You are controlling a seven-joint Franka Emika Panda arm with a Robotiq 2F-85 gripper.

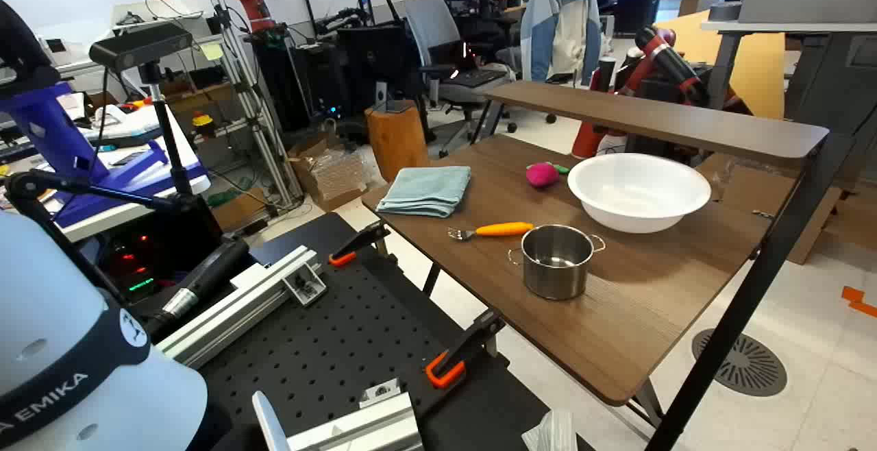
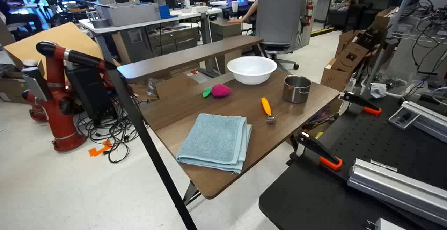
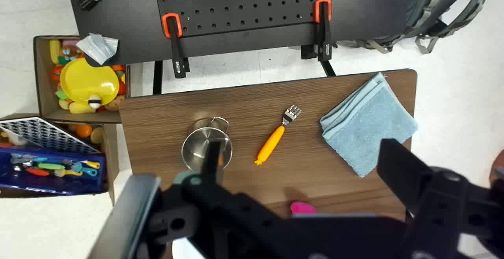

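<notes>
In the wrist view my gripper (image 3: 301, 148) stands open above the brown table, its two fingers wide apart with nothing between them. Below the gap lies a fork with an orange handle (image 3: 271, 145), tines pointing toward the black bench. A steel pot (image 3: 195, 145) with wire handles is partly hidden behind the left finger. The folded light-blue towel (image 3: 364, 127) lies by the right finger. Only the tip of a pink toy vegetable (image 3: 302, 208) shows above the gripper's body; its green leaves (image 2: 207, 92) appear in an exterior view. A white bowl (image 1: 637, 197) stands beyond the pot.
A raised shelf (image 1: 658, 118) runs along the table's far side, on black slanted legs. Orange-tipped clamps (image 3: 176, 46) project from the black perforated bench (image 3: 244, 7). Boxes of toy food (image 3: 88, 78) and a blue utensil tray (image 3: 51, 172) sit beside the table.
</notes>
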